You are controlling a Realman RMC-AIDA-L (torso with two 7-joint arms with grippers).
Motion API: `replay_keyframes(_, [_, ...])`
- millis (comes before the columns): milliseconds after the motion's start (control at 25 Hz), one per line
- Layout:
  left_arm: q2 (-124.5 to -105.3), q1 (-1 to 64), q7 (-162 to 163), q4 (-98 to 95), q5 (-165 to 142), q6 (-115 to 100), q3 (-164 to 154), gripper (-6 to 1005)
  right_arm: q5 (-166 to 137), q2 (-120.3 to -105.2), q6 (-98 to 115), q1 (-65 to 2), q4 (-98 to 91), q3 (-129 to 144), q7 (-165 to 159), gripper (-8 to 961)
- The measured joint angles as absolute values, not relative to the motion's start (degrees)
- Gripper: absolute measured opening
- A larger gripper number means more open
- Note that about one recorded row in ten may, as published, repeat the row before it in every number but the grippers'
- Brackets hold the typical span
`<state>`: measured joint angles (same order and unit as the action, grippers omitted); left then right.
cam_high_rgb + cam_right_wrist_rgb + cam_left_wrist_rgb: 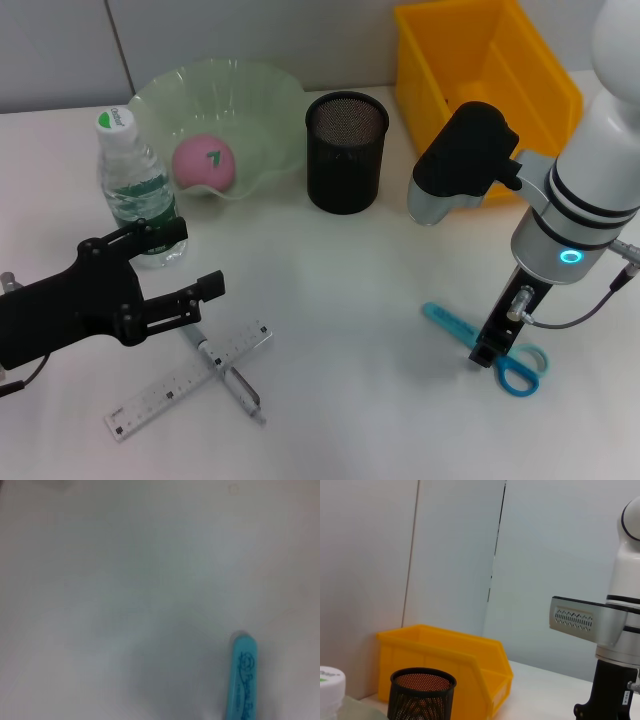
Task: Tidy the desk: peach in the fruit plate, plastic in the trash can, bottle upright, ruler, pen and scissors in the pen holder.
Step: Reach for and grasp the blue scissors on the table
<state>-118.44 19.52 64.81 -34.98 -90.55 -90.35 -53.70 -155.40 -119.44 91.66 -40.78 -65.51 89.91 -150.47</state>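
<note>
A pink peach (204, 161) lies in the green fruit plate (262, 95). The bottle (134, 183) stands upright beside it, its cap (330, 684) showing in the left wrist view. The clear ruler (160, 393) lies crossed over the pen (236, 384) at the front left. My left gripper (200, 258) hovers open just above and behind them, next to the bottle. The blue scissors (452, 323) lie at the front right, their sheathed tip (243, 680) in the right wrist view. My right gripper (488, 347) points down onto the scissors near the handles. The black mesh pen holder (346, 150) holds nothing visible. Plastic is in view.
A yellow bin (470, 55) stands at the back right behind the right arm, and it shows beside the pen holder (422, 692) in the left wrist view. A white wall rises behind the table.
</note>
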Motion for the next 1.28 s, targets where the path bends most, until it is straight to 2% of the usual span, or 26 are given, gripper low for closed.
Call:
replay_keyframes(1040, [-118.39, 19.6, 64.7, -35.0, -90.6, -90.4, -53.6, 844, -155.4, -119.44, 90.9, -40.8, -64.2, 90.0, -150.5, 347])
replay_keyframes(1280, [-118.39, 19.5, 64.6, -35.0, -90.6, -90.4, -53.6, 844, -155.4, -119.44, 90.8, -40.7, -64.1, 90.0, -150.6, 282])
